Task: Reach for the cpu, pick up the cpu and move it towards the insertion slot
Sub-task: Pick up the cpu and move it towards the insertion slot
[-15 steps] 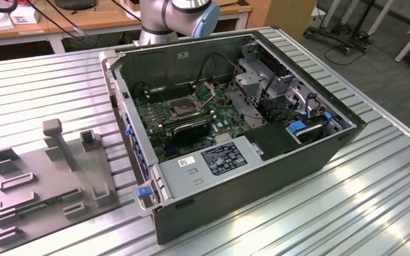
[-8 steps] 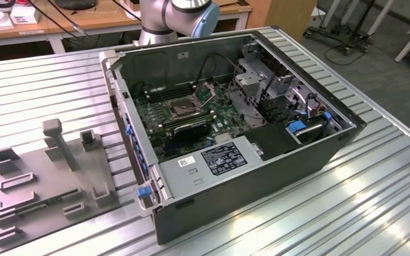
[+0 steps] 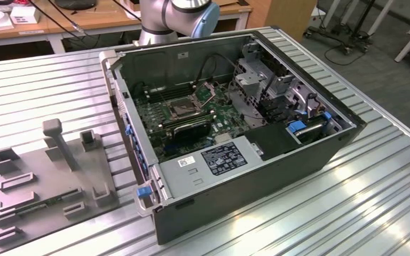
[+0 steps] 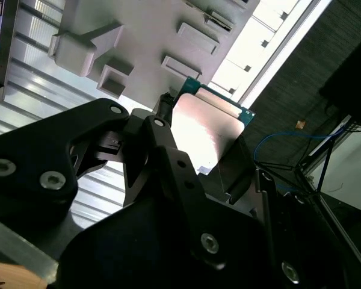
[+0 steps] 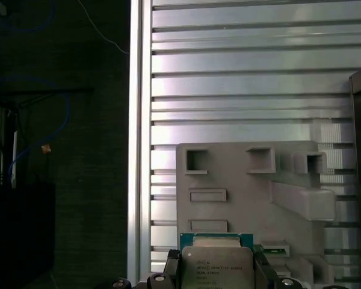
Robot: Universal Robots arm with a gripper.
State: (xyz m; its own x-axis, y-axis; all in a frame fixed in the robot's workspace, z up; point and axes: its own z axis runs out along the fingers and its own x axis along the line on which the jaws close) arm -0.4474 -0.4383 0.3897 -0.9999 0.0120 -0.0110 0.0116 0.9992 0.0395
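Note:
In both wrist views my gripper (image 5: 216, 272) is shut on the cpu (image 5: 215, 265), a thin square chip with a pale silvery top plate and a green rim. Black fingers (image 4: 162, 129) clamp its two opposite edges, and the cpu (image 4: 209, 133) hangs in the air above the grey plastic tray (image 5: 246, 180). The insertion slot (image 3: 179, 109) is a dark square socket with a silvery frame on the green motherboard (image 3: 203, 118), inside the open computer case (image 3: 262, 154) in the exterior view.
The grey tray (image 3: 48, 178) with posts and recesses lies on the slatted metal table (image 3: 376, 197) at the exterior view's left of the case. The arm's base (image 3: 169, 18) stands behind the case. Drive cages (image 3: 262, 85) and cables crowd the case's right side.

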